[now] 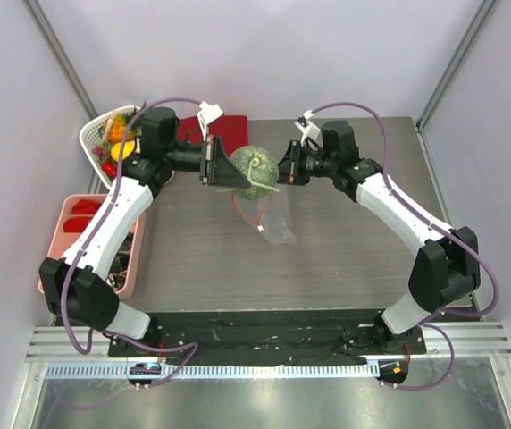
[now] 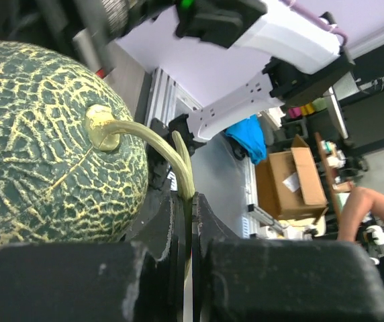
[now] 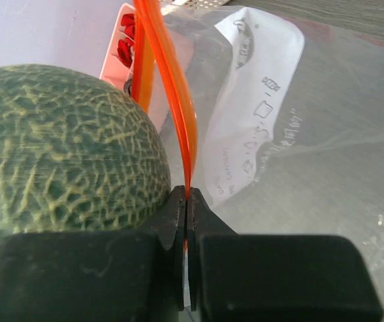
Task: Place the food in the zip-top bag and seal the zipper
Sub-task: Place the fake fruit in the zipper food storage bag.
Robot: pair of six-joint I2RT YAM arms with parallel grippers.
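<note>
The round green netted melon (image 1: pixel 255 172) hangs in the air over the middle of the table. My left gripper (image 1: pixel 227 172) is on its left, shut on the melon's curved yellow-green stem (image 2: pixel 153 137); the melon fills the left of the left wrist view (image 2: pixel 44 134). My right gripper (image 1: pixel 284 170) is on the melon's right, shut on the orange-red zipper strip (image 3: pixel 172 100) of the clear zip-top bag (image 1: pixel 271 217), which hangs below the melon. In the right wrist view the melon (image 3: pixel 58 147) presses against the strip, and the bag (image 3: pixel 299 134) shows a white patch with dark print.
A white basket (image 1: pixel 95 134) with more toy produce, including a yellow-orange citrus (image 1: pixel 121 150), stands at the back left. A pink tray (image 1: pixel 70 234) lies along the left edge. A folded dark red cloth (image 1: pixel 195 130) lies behind the left gripper.
</note>
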